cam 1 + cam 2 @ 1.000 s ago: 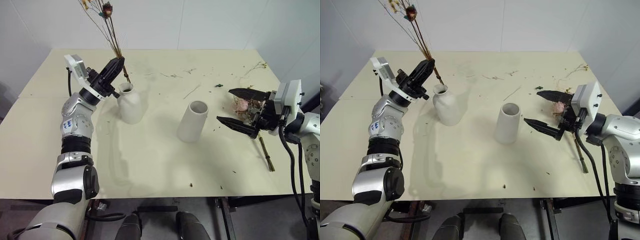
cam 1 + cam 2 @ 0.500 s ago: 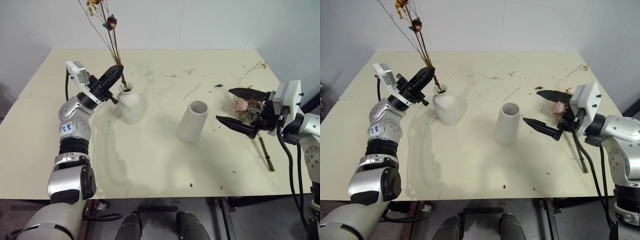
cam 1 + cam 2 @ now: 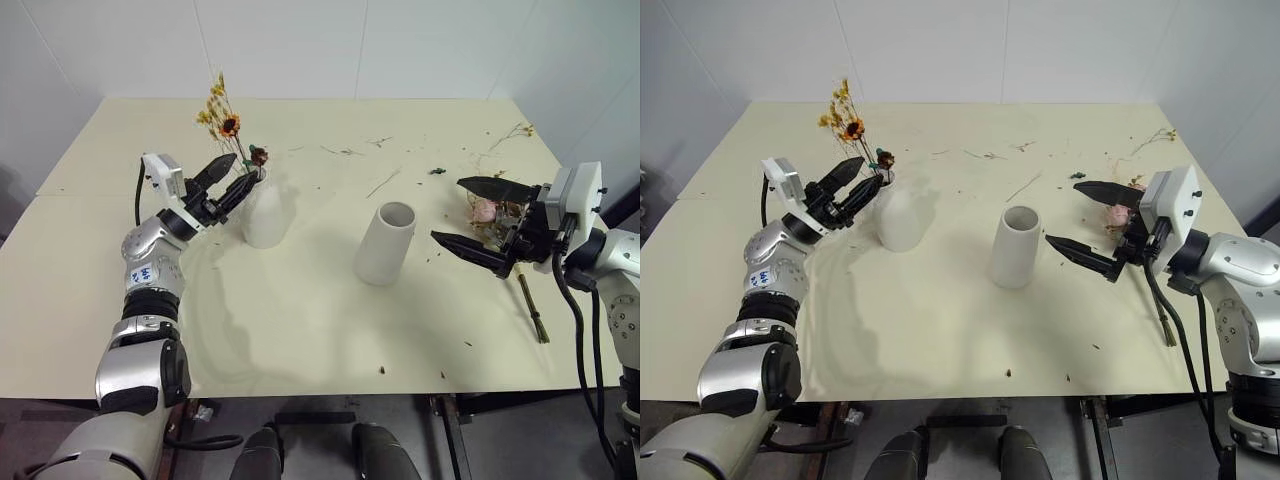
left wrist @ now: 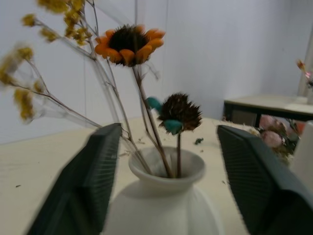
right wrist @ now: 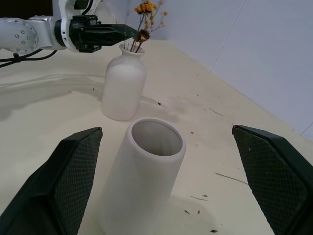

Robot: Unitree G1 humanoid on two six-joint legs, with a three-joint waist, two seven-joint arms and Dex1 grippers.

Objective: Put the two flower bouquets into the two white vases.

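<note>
no readable writing — left gripper (image 3: 232,176) jaws apart around the bottle vase (image 3: 263,214) holding the sprig (image 3: 224,128), right gripper (image 3: 480,218) spread wide.

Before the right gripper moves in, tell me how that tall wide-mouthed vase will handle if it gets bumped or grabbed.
The tall vase probably tips rather than slides: it is tall, stands empty, and appears to narrow toward its mouth. Its matte white, ceramic-looking wall may be brittle, so a fall could chip it. Once tipped, the round body would likely roll on the table.
</note>
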